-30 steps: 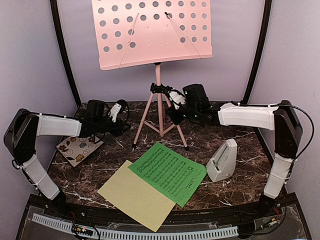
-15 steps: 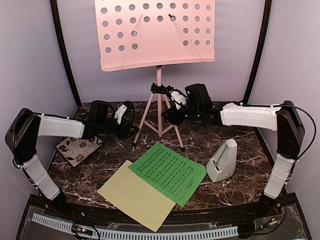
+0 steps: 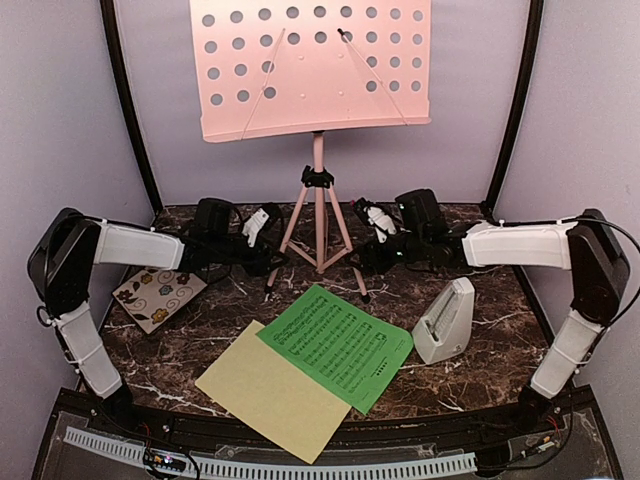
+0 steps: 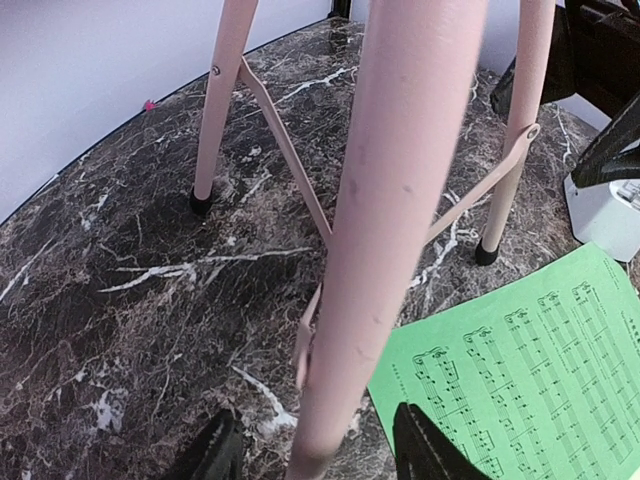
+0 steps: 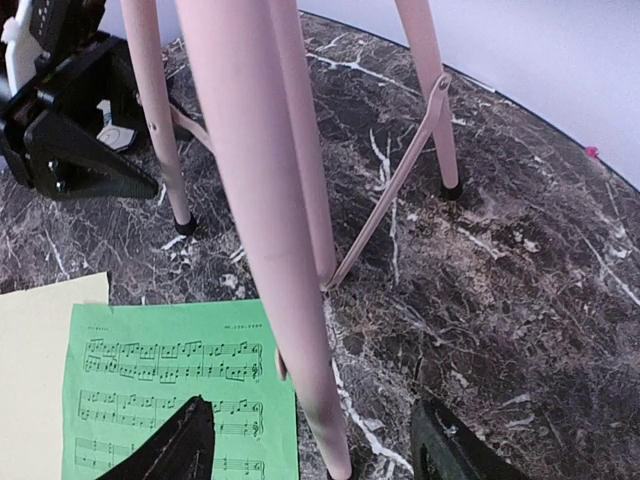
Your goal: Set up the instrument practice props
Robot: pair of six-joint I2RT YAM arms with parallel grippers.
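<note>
Top view: pink perforated-desk tripod music stand (image 3: 318,215) upright at centre-back of the dark marble bench (image 3: 470,380). My left pincer (image 3: 272,250) and right pincer (image 3: 368,248) flank its legs, both open. Green music sheet (image 3: 340,345) and pale yellow music sheet (image 3: 265,395) lie flat at lower centre, not yet on the desk.

Left wrist view: one leg of the stand (image 4: 380,250) runs between my spread fingers, apart from both. Risk: a sideways move clips it, and the top-heavy stand skids or topples.

Right wrist view: same. The stand (image 5: 270,220) has a leg centred in the open gap. Next, both pincers close on the legs.
</note>
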